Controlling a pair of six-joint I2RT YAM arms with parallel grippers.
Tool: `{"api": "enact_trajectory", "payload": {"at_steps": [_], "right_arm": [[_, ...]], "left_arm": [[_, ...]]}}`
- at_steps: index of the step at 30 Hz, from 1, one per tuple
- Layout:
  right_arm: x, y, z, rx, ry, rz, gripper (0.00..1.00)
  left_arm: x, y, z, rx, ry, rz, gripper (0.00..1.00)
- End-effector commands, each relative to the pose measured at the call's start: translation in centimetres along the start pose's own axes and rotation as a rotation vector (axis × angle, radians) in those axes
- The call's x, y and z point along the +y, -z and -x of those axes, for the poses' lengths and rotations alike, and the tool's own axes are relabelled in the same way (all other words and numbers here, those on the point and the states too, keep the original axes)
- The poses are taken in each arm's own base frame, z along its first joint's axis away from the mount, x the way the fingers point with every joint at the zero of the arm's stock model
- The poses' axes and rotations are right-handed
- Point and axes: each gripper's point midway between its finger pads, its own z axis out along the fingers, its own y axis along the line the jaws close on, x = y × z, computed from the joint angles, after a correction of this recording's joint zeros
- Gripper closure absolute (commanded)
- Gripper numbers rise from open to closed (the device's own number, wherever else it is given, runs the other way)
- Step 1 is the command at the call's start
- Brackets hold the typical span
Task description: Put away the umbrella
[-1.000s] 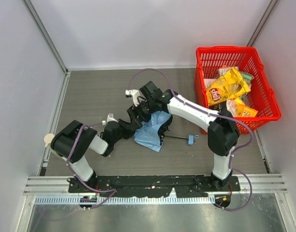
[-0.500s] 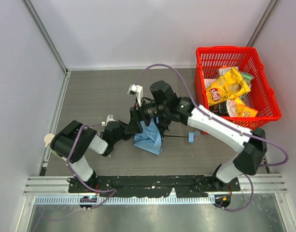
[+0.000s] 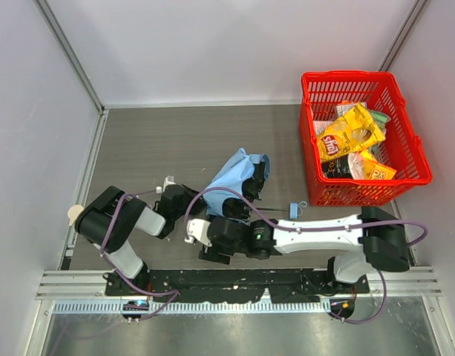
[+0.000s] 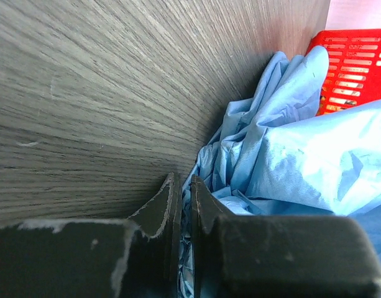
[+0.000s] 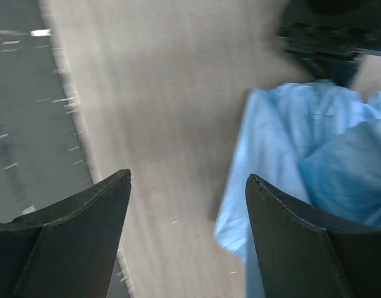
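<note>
The umbrella point(image 3: 236, 180) lies mid-worktop point(image 3: 149, 141), with its long axis running from the bunched canopy on the left to the handle point(image 3: 294, 212) on the right. The left end effector point(image 4: 183, 186) is nearer, at the canopy's left edge, and is closed on a fold of fabric. The right end effector point(image 5: 188, 180) is wide open and empty, just short of the canopy.

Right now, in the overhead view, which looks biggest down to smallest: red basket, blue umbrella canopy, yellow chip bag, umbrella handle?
1. red basket
2. umbrella canopy and yellow chip bag, about alike
3. umbrella handle
</note>
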Motion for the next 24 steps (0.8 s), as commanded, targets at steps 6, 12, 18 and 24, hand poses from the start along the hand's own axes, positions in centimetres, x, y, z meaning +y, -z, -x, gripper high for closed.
{"api": "enact_trajectory", "payload": {"at_steps": [6, 12, 18, 24], "right_arm": [[-10.5, -2.3, -4.4, 0.179, 0.202, -0.635, 0.18], [-14.8, -3.4, -6.5, 0.209, 0.188, -0.692, 0.17], [-17.2, -5.0, -5.3, 0.181, 0.201, -0.664, 0.17], [-18.3, -7.6, -5.8, 0.183, 0.201, -0.387, 0.37]], "left_arm": [[3.4, 0.3, -0.5, 0.02, -0.002, 0.13, 1.0], [3.7, 0.1, -1.0, 0.05, 0.002, 0.131, 1.0], [3.7, 0.0, -1.3, 0.07, -0.001, 0.125, 1.0], [3.5, 0.0, -1.5, 0.085, -0.015, 0.124, 1.0]]}}
